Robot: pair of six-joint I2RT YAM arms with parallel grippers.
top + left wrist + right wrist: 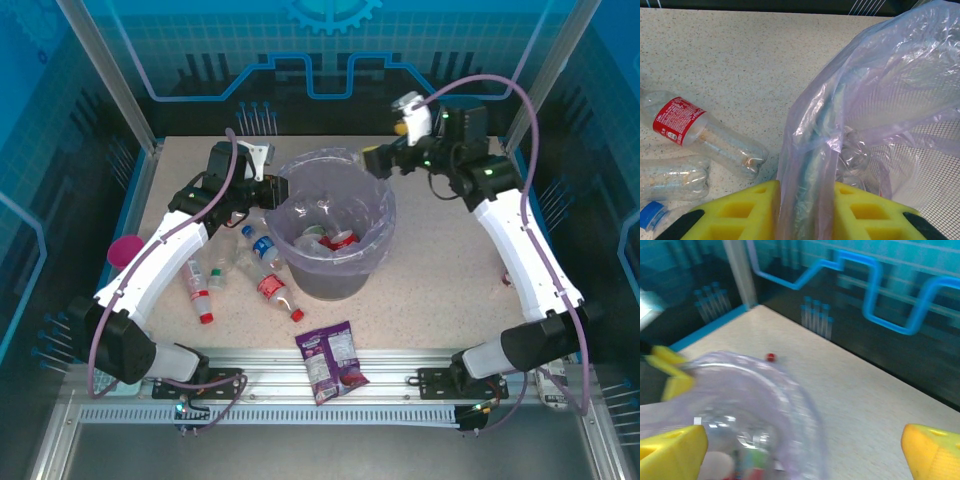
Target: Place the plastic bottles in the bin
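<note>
- Left of the bin [330,282] we see loose plastic bottles [275,292] lying on the worktop [440,280] — more sit inside the bin.
- Our left fingers [740,212] are clamped on the bin's left rim, bag [810,165] between them.
- Our right fingers [670,452] are spread wide, holding nothing, above the far-right rim.

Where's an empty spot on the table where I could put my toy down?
The widest bare tabletop lies between the round grey bag-lined bin and the white right arm, down to the front edge. Left of the bin is crowded with clear plastic bottles; a purple snack packet lies at the front edge.
</note>
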